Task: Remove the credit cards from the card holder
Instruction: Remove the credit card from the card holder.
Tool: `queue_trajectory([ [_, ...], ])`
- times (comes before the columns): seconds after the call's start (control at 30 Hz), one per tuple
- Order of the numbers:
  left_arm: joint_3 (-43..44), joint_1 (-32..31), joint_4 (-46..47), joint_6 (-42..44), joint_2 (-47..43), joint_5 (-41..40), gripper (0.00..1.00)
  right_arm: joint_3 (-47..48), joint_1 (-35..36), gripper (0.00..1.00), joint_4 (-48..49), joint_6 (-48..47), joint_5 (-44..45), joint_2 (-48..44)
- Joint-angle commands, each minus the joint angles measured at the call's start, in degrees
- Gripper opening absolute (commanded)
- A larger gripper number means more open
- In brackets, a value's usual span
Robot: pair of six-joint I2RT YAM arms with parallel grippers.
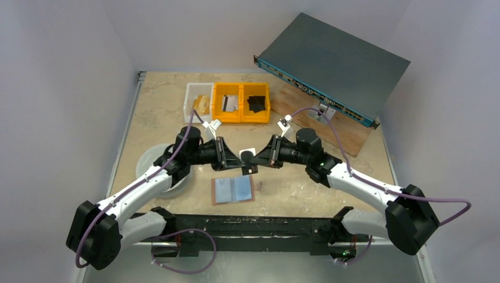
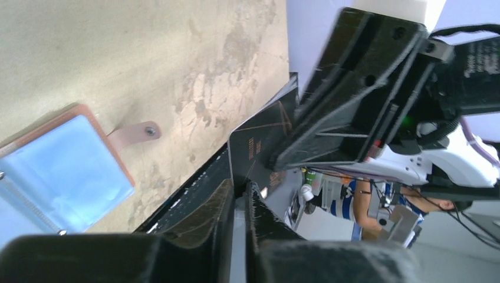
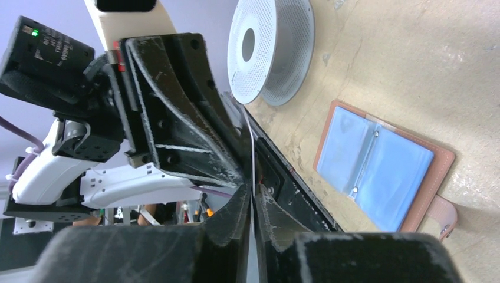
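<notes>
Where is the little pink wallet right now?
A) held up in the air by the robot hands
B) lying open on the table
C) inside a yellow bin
B: the card holder lies flat and open on the table, its blue insides facing up.

left arm (image 1: 127, 197), right arm (image 1: 362, 184): white rounded link shells, black boxy joint housings (image 1: 94, 230). purple cable (image 1: 338, 135) runs along each arm. green light (image 1: 322, 160) on right forearm. left gripper (image 2: 240, 190), right gripper (image 3: 252, 191): matte black, scuffed. fingers (image 3: 171, 118) wedge-shaped, open triangular ribbing, round screw holes. small red tab (image 3: 118, 57) at finger base. cream block (image 3: 127, 15) above gripper body. black wrist module (image 3: 44, 56): fine white print, green led.
</notes>
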Motion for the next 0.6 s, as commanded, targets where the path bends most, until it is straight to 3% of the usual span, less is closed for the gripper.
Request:
queue_trajectory([
  [0.0, 1.1, -1.1, 12.0, -4.1, 0.7, 4.8, 0.00, 1.4, 1.3, 0.15, 1.0, -0.6, -0.2, -0.8],
  [0.27, 8.5, -0.7, 3.0, -0.3, 4.1, -5.6, 0.00, 7.2, 1.3, 0.72, -18.5, -7.3, 14.2, -5.2],
  [0.37, 12.6, 0.3, 2.3, 0.7, 8.4, -7.9, 0.00, 8.4, 1.3, 0.80, -23.7, -7.9, 19.4, -8.9],
  [0.57, 21.8, 3.3, 4.3, 0.7, 19.4, -12.0, 0.00, 10.3, 1.3, 0.84, -32.2, -9.1, 26.2, -16.3],
])
